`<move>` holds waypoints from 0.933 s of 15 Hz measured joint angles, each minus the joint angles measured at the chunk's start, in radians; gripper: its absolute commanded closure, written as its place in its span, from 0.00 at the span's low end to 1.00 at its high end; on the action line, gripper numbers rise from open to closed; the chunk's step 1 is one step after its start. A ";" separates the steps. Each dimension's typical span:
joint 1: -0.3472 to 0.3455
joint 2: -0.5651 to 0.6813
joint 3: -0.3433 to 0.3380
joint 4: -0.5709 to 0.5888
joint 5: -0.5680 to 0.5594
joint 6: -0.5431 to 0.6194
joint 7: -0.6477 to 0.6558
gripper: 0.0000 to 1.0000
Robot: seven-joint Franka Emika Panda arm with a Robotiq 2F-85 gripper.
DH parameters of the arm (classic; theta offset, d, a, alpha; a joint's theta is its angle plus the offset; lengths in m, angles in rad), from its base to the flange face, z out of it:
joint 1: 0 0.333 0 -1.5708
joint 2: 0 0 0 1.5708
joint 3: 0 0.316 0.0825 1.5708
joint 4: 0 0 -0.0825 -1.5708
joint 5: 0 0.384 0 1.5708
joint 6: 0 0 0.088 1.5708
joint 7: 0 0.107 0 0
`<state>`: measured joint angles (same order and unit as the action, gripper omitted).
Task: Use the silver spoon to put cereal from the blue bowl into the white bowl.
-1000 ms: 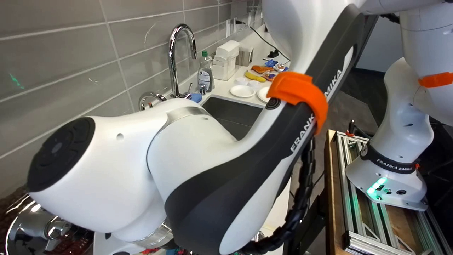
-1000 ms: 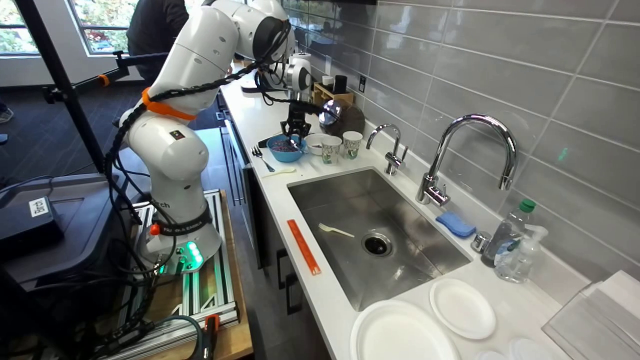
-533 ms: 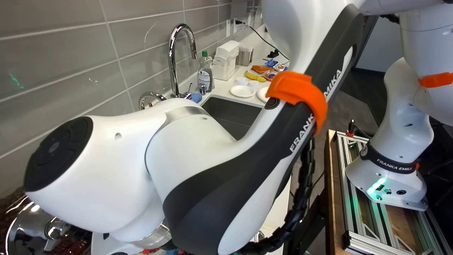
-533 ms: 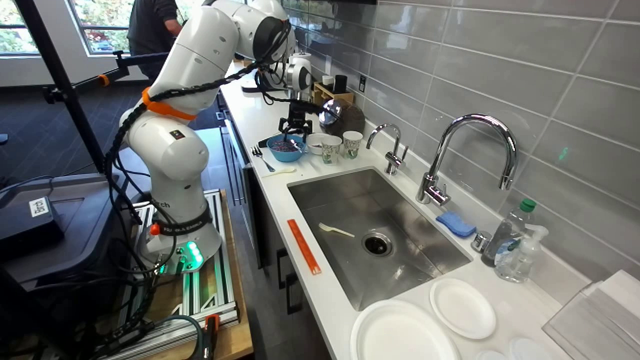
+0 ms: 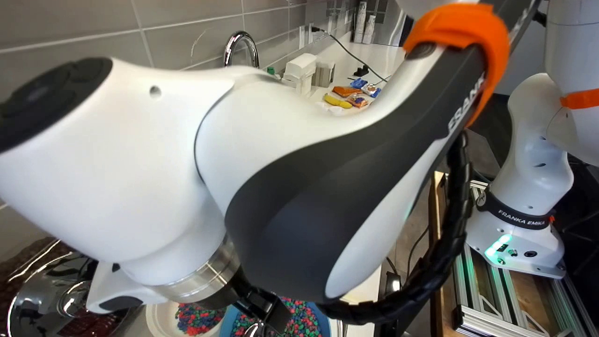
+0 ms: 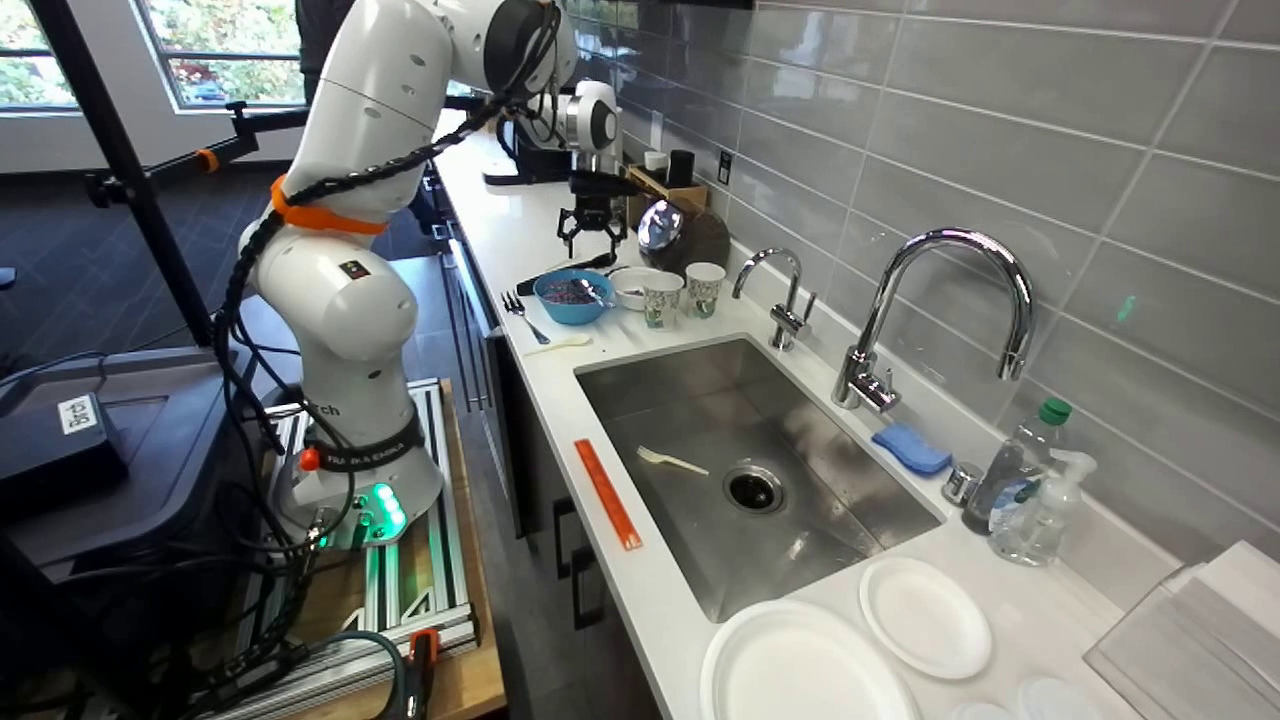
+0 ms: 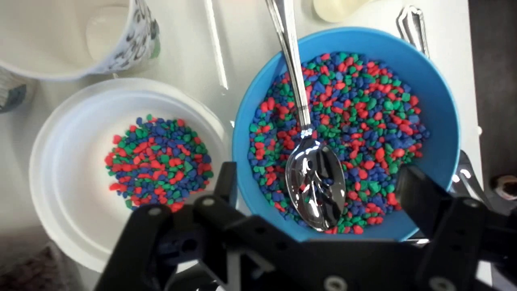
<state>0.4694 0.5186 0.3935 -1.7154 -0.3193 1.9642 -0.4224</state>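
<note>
My gripper (image 7: 319, 184) stands open above the blue bowl (image 7: 438, 109), nothing held between its fingers. Beneath it the silver spoon (image 7: 317, 186) lies on the cereal (image 7: 363, 101), its handle crossing the bowl's far rim in the wrist view. The cereal is small red, green and blue pieces. To the left is the white bowl (image 7: 44, 161), with a heap of the same pieces (image 7: 161, 161) inside; the left finger partly covers its edge. In an exterior view the gripper (image 6: 592, 248) hangs over the blue bowl (image 6: 572, 312), apart from it. The arm hides much of the bowls in an exterior view.
Two patterned cups (image 6: 662, 300) stand close to the bowls. A fork (image 6: 520, 315) and a pale plastic utensil (image 6: 560, 342) lie near the counter edge. A shiny lid (image 6: 660, 225) leans by the wall. The sink (image 6: 720, 600) is farther along the counter.
The jaws have spread and let go of the spoon, which stays in the blue bowl. The gripper has since risen clear of the bowl.
</note>
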 measured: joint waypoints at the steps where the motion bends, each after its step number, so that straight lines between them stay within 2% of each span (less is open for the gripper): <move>1: -0.003 -0.031 -0.002 -0.020 0.008 0.011 0.042 0.00; 7: -0.053 -0.250 -0.014 -0.204 0.089 0.131 0.247 0.00; 14: -0.115 -0.549 -0.062 -0.506 0.147 0.286 0.458 0.00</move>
<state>0.3541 -0.0300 0.3310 -2.2216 -0.1723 2.2499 0.0360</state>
